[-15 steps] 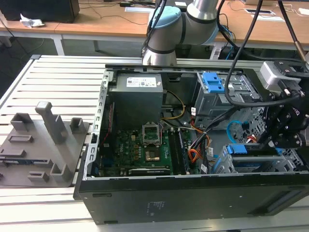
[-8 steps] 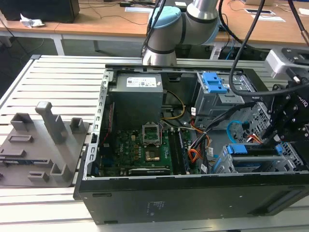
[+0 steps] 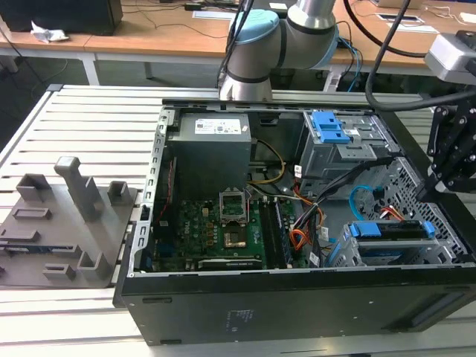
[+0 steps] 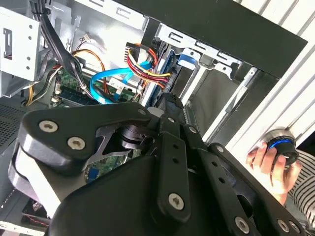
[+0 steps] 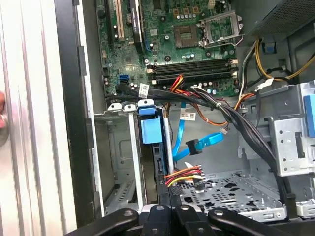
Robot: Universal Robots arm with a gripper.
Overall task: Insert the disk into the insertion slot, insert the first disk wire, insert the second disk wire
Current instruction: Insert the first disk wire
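The disk (image 3: pixel 390 230) in its blue carrier sits inside the insertion slot (image 3: pixel 372 253), the silver cage in the case's corner at the exterior view's right. In the first wrist view the carrier's blue tab (image 5: pixel 150 130) tops the disk inside the cage (image 5: pixel 120 162). A red, yellow and black wire bundle (image 5: pixel 184 174) ends in a black plug; how far, if at all, it is seated in the disk I cannot tell. A blue flat wire (image 5: pixel 197 145) hangs loose beside the disk, its plug apart from it. My gripper (image 3: pixel 446 171) hovers just above the cage.
A taller grey cage with a blue latch (image 3: pixel 331 126) stands behind the slot. Thick black cables (image 5: pixel 246 128) cross the case beside the motherboard (image 3: pixel 216 223). A grey fixture (image 3: pixel 67 223) lies outside the case. A person's hand (image 4: pixel 273 164) rests on a round knob.
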